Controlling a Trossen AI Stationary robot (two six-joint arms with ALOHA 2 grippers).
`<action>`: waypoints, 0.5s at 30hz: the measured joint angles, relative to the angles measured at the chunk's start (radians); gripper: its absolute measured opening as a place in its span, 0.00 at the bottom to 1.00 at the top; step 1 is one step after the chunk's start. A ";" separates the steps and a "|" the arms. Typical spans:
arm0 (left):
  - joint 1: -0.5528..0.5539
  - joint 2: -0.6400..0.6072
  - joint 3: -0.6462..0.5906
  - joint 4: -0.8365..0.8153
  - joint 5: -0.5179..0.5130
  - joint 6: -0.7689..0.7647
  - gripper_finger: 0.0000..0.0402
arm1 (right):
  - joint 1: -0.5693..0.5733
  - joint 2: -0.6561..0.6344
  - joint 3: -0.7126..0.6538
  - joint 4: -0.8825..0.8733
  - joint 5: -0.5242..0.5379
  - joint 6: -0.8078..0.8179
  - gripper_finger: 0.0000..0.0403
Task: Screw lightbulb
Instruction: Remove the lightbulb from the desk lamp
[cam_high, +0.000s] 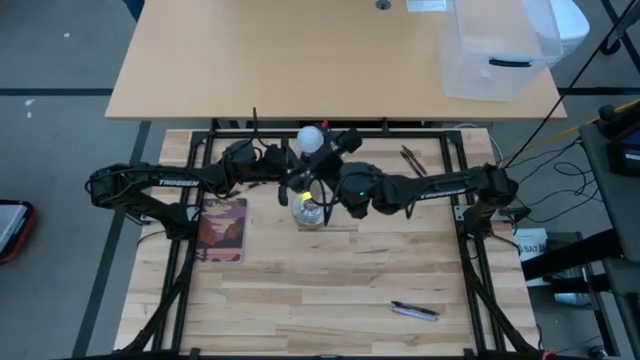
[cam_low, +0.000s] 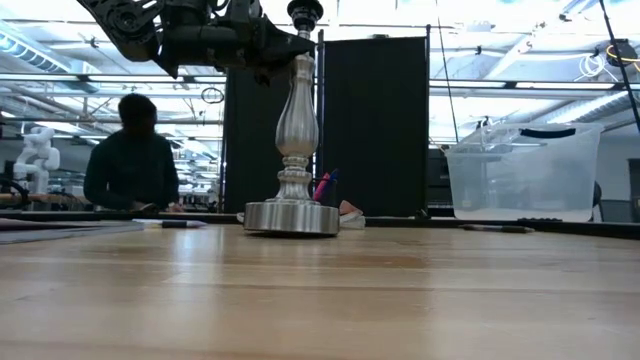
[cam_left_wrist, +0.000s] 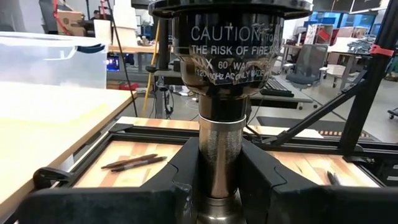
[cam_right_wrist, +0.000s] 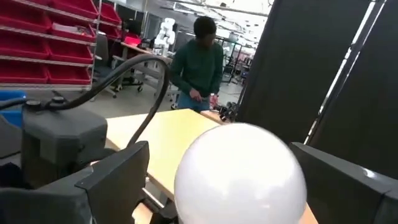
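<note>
Silvery turned metal forms the socket stand (cam_low: 294, 150), which is standing upright on its round disc foot near the centre of the low view, on the wooden table (cam_low: 320, 300). The left gripper (cam_left_wrist: 219, 180) is reaching in from the upper left of that view and is clamping the stand's post just below the dark socket collar (cam_left_wrist: 227, 43); in the left wrist view both dark fingers (cam_left_wrist: 273, 186) are pressing against the ribbed metal post on either side. The lightbulb (cam_high: 312, 138) is showing as a frosted white globe in the upper centre of the high view, just above the stand and between the two arms. The right gripper (cam_right_wrist: 239, 180) is holding the bulb: in the right wrist view the white globe is filling the space between its two widely spread fingers (cam_right_wrist: 115, 174), and whether both pads are actually touching the glass cannot be told. In the high view a reddish book (cam_high: 222, 228) is lying on the table left of centre, a pen (cam_high: 414, 311) is lying at the lower right, and a clear plastic bin (cam_high: 500, 50) is sitting on the pale desk at the upper right. A person (cam_low: 132, 155) in a dark green top is standing beyond the table at the left of the low view.
</note>
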 joint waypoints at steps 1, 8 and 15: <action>0.000 0.000 0.000 0.000 0.000 0.000 0.18 | -0.002 0.008 0.000 0.015 -0.003 -0.006 0.94; -0.008 0.000 0.000 -0.001 -0.001 0.001 0.18 | -0.007 0.033 0.000 0.094 -0.012 -0.070 0.84; -0.008 0.000 0.000 -0.002 0.001 0.001 0.18 | -0.007 0.032 0.000 0.094 -0.012 -0.090 0.64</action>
